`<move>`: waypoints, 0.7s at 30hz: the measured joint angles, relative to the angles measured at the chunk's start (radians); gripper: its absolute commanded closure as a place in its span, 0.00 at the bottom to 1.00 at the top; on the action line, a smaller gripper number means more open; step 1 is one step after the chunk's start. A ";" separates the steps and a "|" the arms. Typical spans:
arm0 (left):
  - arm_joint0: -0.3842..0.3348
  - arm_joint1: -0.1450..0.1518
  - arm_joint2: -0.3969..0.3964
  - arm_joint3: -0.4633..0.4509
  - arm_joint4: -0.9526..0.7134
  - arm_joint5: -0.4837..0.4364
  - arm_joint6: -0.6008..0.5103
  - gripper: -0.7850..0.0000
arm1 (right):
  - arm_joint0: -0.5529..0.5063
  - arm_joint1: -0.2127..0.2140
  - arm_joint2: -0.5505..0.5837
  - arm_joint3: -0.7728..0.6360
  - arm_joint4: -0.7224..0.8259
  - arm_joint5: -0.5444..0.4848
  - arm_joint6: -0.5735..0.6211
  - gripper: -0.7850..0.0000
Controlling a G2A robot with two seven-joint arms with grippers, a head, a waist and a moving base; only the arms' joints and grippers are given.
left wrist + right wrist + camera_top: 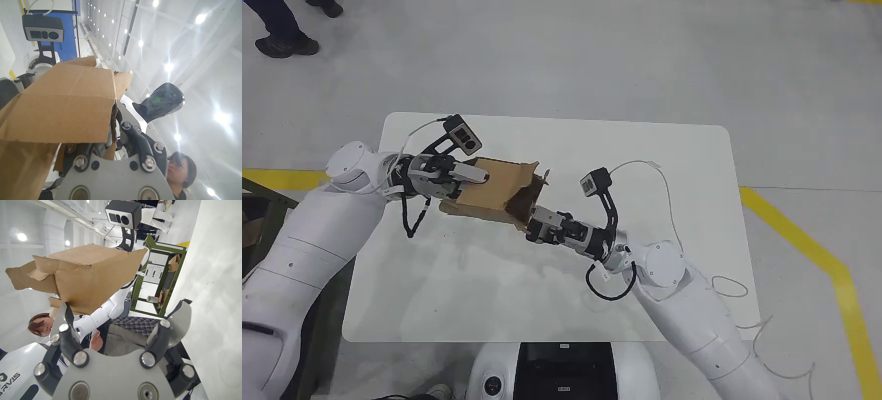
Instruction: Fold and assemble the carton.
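White tabletop (662,160) carries a brown cardboard carton (492,185) over its left half, lifted clear of the surface. The left gripper (474,173) is closed on one carton wall. The right gripper (531,222) is wide open, at the opposite corner.

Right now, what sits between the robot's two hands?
The brown carton, partly folded, spans the gap between left hand and right hand; the top view shows it.

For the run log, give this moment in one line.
carton: part-formed, end flaps open | left gripper: closed, at carton's left end | right gripper: open, at its right corner
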 measured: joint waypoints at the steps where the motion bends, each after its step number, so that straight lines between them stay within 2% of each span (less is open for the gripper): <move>1: -0.001 0.000 0.002 -0.001 0.003 0.000 0.000 1.00 | 0.000 0.000 -0.001 -0.001 -0.002 0.000 -0.001 0.00; 10: -0.004 0.003 0.006 0.004 -0.001 -0.012 0.000 1.00 | -0.002 0.000 0.007 -0.002 -0.014 -0.004 -0.015 0.00; 21: -0.003 0.012 0.004 0.029 0.005 0.002 0.000 1.00 | -0.023 0.007 0.082 -0.043 -0.001 -0.054 -0.092 0.00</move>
